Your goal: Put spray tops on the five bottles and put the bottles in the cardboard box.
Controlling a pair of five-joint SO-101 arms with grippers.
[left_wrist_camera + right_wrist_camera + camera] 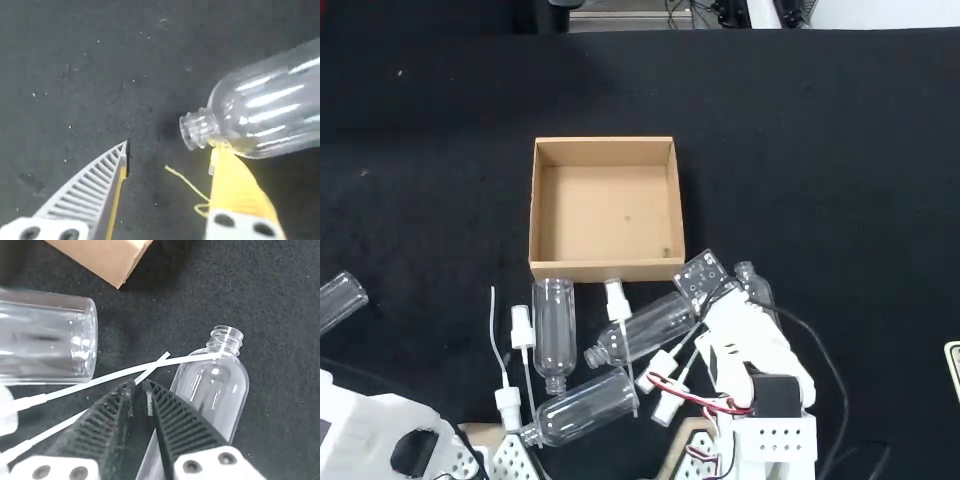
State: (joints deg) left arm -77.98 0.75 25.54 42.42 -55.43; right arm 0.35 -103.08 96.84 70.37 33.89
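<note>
Bottle point(215, 385) beside clenched right gripper point(139, 384), low over table point(840, 150); left gripper point(170, 150) spread.

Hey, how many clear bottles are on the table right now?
5. A far-left bottle lies off alone; three lie in front of the cardboard box: left bottle, middle bottle, nearest bottle; a rightmost bottle lies beside them. None seems hidden.

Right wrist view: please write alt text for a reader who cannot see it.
A black pincer, shut, is over black cloth beside a clear uncapped bottle lying down. Two white tubes cross near its tips; a cardboard box corner lies nearby.
</note>
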